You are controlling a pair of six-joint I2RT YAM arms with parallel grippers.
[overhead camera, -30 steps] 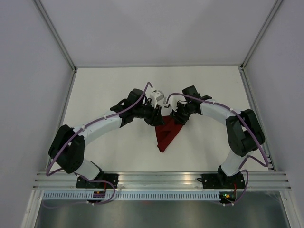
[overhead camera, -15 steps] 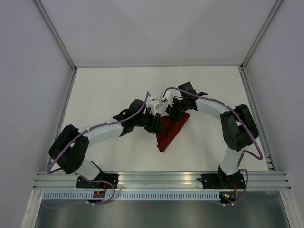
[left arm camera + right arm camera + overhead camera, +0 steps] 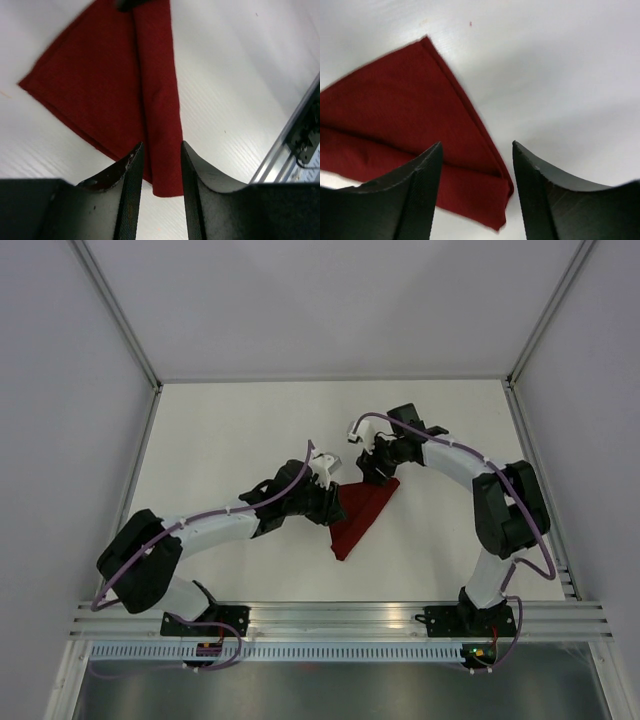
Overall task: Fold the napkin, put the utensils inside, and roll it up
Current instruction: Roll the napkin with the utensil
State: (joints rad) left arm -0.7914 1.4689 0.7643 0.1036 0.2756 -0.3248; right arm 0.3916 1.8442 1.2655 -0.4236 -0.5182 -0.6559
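The dark red napkin (image 3: 362,512) lies folded into a triangle at the table's middle, point toward the near edge. One edge is rolled into a narrow band (image 3: 157,100). My left gripper (image 3: 330,502) sits at the napkin's left upper corner. Its jaws are partly open (image 3: 161,145), and the end of the rolled band shows in the gap. My right gripper (image 3: 378,472) hovers over the napkin's far right corner (image 3: 490,185), open (image 3: 476,145) and holding nothing. The utensils are hidden or out of view.
White enclosure walls and metal posts (image 3: 125,320) ring the table. Aluminium rails (image 3: 340,618) run along the near edge by the arm bases. One rail (image 3: 295,140) shows to the right in the left wrist view.
The left gripper slid toward the near edge along the napkin's left side. The right gripper drew back to the far right corner and opened slightly. More of the napkin's far edge shows.
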